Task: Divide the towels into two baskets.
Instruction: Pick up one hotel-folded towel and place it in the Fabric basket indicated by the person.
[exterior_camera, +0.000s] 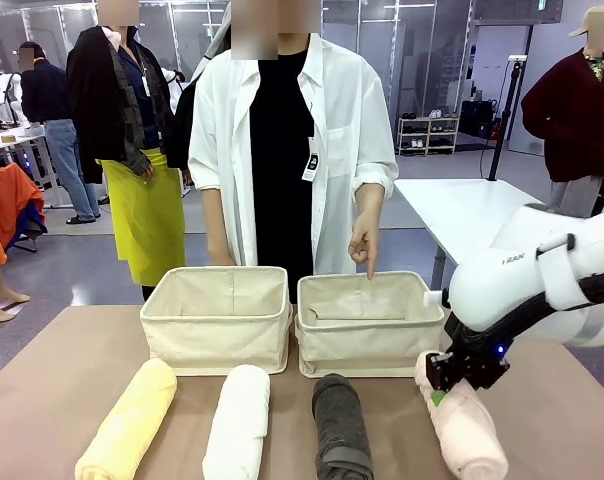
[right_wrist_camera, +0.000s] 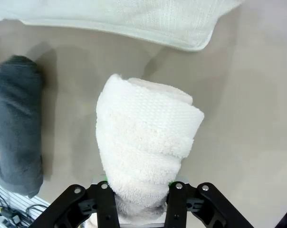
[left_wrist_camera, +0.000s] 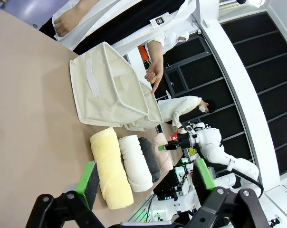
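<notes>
An open lab hall. Glass partitions [exterior_camera: 387, 60] line the back, with a shelf rack [exterior_camera: 427, 135] and a white table [exterior_camera: 462, 215] nearby

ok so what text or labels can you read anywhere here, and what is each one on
"FRAN": grey lettering on the right arm, the rest cut off.
Hang tag on the person's white shirt: dark mark, too small to read.
Sewn strip on the basket: blank.
</notes>
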Controlling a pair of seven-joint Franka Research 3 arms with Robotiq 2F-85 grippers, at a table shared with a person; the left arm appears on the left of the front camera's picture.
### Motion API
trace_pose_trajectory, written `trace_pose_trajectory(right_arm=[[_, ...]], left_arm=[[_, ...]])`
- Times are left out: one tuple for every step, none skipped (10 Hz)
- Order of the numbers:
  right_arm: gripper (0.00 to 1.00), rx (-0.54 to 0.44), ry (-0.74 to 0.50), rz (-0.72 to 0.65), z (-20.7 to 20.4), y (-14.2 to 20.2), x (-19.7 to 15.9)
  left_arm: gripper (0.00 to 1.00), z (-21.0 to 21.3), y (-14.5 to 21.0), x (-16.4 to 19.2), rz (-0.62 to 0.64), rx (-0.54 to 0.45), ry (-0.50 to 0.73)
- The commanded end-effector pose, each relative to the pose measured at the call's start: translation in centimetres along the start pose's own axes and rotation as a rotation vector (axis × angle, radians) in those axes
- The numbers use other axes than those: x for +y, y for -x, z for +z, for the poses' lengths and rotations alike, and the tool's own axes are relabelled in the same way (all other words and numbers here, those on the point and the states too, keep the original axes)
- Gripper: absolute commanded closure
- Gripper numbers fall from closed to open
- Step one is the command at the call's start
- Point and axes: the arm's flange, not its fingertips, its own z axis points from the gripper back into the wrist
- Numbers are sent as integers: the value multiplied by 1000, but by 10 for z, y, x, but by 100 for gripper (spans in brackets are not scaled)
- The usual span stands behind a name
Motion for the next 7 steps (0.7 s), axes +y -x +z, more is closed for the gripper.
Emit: trace_pose_trajectory(right_arm=[[71, -60, 11, 216, 49, -5, 21], [71, -73, 11, 378, 73, -12, 35], [71, -89, 29, 526, 92, -19, 41], [71, -98, 61, 660, 105, -22, 49], [71, -95, 125, 820, 116, -23, 57], [71, -57, 153, 1006, 121, -21, 67], [71, -58, 192, 1118, 122, -20, 74]], left_arm=[[0, 3, 1, -1, -1, -6, 8], [0, 3, 1, -1, -1, -6, 8], [0, 3, 1, -1, -1, -6, 8], [0, 3, 1, -1, -1, -6, 8], [0, 3, 1, -1, -1, -6, 8], [0, 3, 1, -1, -1, -6, 8], [0, 3, 1, -1, -1, -6, 8]])
